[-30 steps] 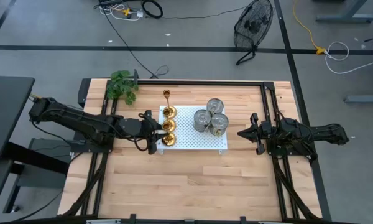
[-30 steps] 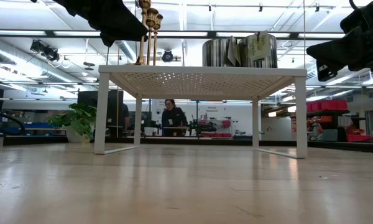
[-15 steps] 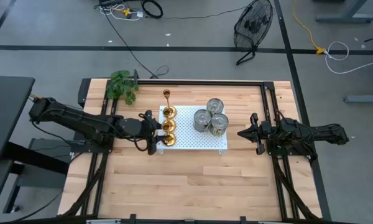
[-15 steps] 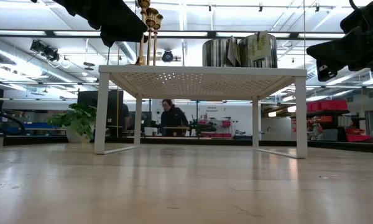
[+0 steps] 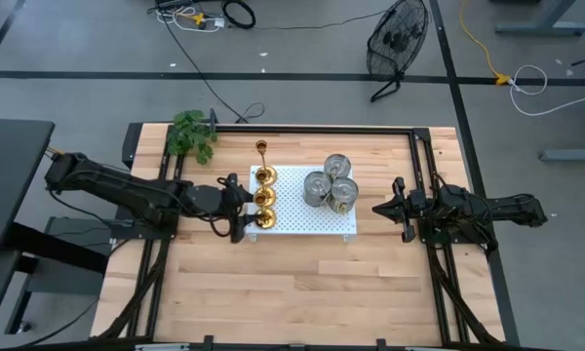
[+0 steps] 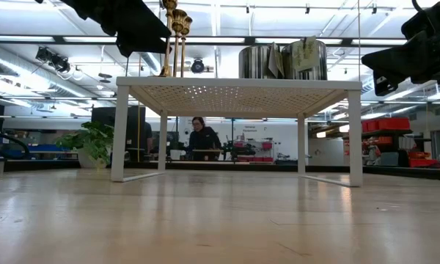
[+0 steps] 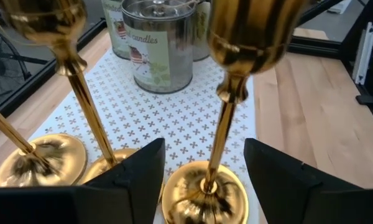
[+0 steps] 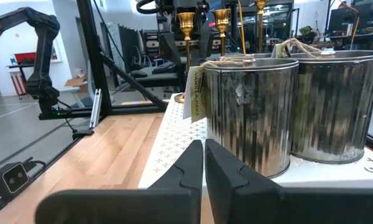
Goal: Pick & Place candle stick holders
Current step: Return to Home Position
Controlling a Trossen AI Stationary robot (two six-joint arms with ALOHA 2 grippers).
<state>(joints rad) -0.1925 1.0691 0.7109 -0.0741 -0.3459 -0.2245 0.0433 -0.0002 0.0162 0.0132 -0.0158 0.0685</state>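
item: candle stick holders, three, ranged along the 9 o'clock edge of the white shelf. left gripper: wide, flanking the nearest holder. right gripper: pinched shut, 3 o'clock. handling: withdraw left straight toward 9 o'clock, claw kept wide.

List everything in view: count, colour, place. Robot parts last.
candle stick holders: three, gold, in a row along the shelf's left edge
candle tins: three, silver, clustered on the shelf's right part
shelf: one, white, mid-table
plant: one, green, far left corner
fan: one, black, floor beyond the table
person: one, dark top, room behind
left gripper: dark, open either side of one holder
right gripper: dark, shut, right of the shelf
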